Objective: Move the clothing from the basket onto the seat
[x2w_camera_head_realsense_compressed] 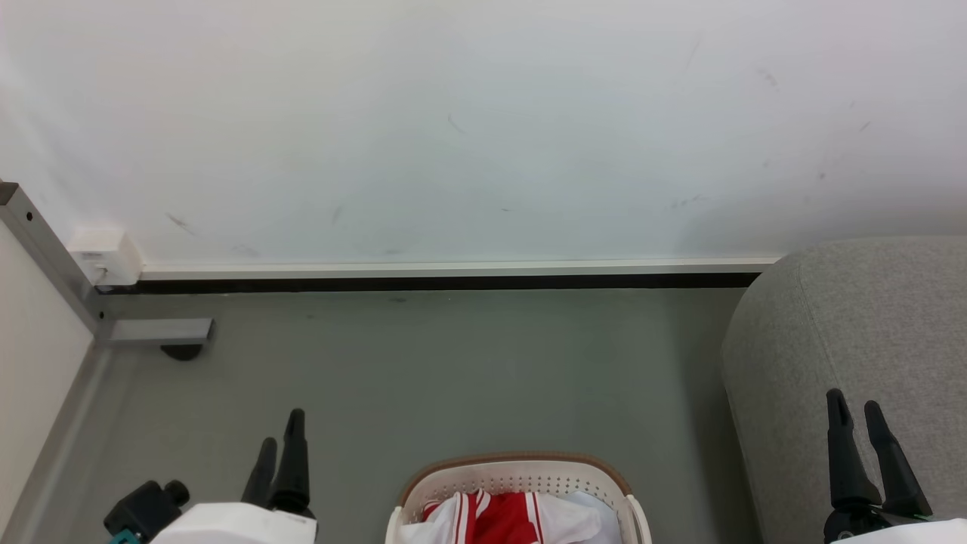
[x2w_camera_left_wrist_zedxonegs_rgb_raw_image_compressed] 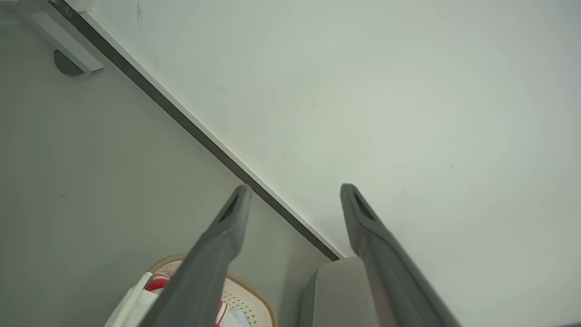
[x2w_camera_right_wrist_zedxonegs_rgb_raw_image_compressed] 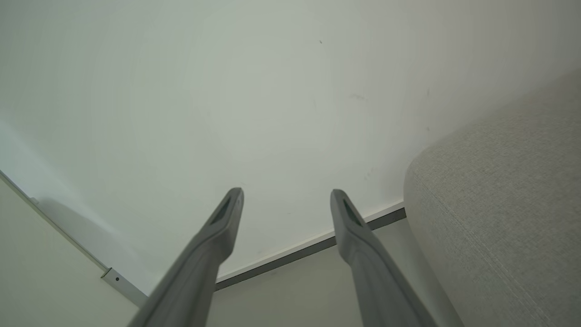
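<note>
Your clothing (x2w_camera_head_realsense_compressed: 514, 520), red with white stripes and panels, lies heaped in the basket (x2w_camera_head_realsense_compressed: 514, 461) at the bottom centre of the head view, back toward the robot from both sets of fingertips. The left gripper (x2w_camera_head_realsense_compressed: 282, 428) stands closer to the basket's rim than the right gripper (x2w_camera_head_realsense_compressed: 854, 400), which hangs over the grey sofa (x2w_camera_head_realsense_compressed: 869, 317). Both have their fingers spread wide and hold nothing. By my judgement, draw the left back and inward to reach the heap.

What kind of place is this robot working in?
Probably a home-style room or a mock-up of one: a grey fabric sofa, a laundry basket holding red and white clothing, on a grey floor against a plain white wall.
</note>
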